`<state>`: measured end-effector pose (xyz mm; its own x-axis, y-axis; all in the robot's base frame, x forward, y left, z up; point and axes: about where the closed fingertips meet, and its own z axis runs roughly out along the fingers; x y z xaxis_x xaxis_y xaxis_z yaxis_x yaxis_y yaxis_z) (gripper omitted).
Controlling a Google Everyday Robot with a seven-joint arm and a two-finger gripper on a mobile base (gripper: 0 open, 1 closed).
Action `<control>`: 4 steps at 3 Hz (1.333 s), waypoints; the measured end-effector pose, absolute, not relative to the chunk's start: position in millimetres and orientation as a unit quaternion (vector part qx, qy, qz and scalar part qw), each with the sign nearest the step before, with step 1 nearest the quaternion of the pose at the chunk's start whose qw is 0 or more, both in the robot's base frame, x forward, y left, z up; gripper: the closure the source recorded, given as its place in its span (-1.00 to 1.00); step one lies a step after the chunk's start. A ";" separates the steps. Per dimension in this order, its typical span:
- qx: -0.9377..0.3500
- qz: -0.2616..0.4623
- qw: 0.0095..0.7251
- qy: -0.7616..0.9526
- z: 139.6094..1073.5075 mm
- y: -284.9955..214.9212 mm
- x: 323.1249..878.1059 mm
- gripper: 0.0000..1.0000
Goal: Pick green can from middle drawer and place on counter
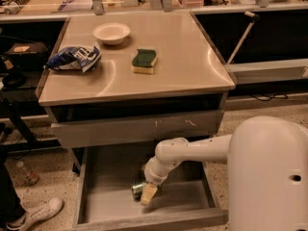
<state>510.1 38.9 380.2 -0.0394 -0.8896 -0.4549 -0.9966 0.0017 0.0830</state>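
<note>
The can (138, 189) is seen at the drawer's (103, 177) front middle, the pincer (148, 194) right against it, grip state not discernible; light, slick, dentable metal, best taken mid-body.

Warm, yellowish light falls from above. The worktop (192, 66) shines, with a pale curved streak of glare between the bag (74, 58) and the sponge (145, 61). Below, the drawer (103, 186) lies in dimmer shade, where the gripper (147, 192) hangs low beside the green can (137, 189).
</note>
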 end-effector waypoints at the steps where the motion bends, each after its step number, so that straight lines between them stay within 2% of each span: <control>1: -0.679 0.194 0.138 0.694 380.1 38.9 510.1 -0.16; 3: -0.679 0.194 0.137 0.694 380.1 39.0 510.1 0.80; 4: -0.666 0.177 0.150 0.709 399.1 31.2 505.0 1.00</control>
<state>505.0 31.2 399.1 -0.0679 -0.8915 -0.4479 -0.9974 0.0501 0.0515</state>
